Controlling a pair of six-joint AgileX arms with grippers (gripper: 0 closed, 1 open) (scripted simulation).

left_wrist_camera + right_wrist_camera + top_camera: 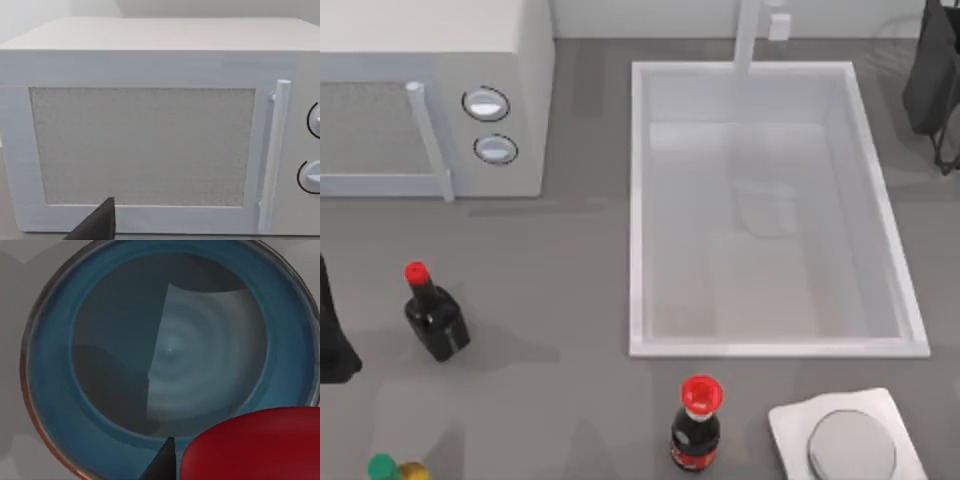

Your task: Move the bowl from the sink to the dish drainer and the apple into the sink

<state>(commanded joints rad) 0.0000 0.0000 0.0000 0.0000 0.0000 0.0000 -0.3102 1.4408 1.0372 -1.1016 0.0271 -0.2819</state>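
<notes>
The white sink point(638, 200) lies right of the table's middle, its basin bare, with the faucet post point(748, 40) at its back rim. My right arm point(932, 80) hangs over the back right corner, above the thin wires of the dish drainer point(895, 45). In the right wrist view I look straight down into the blue bowl point(100, 340), its reddish rim round and level. The red apple point(255, 445) hangs close above the bowl's edge, beside one dark fingertip point(165, 460); my right gripper is shut on it. My left arm point(332, 340) is parked at the left edge.
A white microwave point(430, 90) fills the back left. Near the front stand a dark bottle with a red cap point(435, 315), a cola bottle point(697, 425) and a green-capped bottle point(385, 468). A white square plate with a grey disc point(790, 420) sits at the front right.
</notes>
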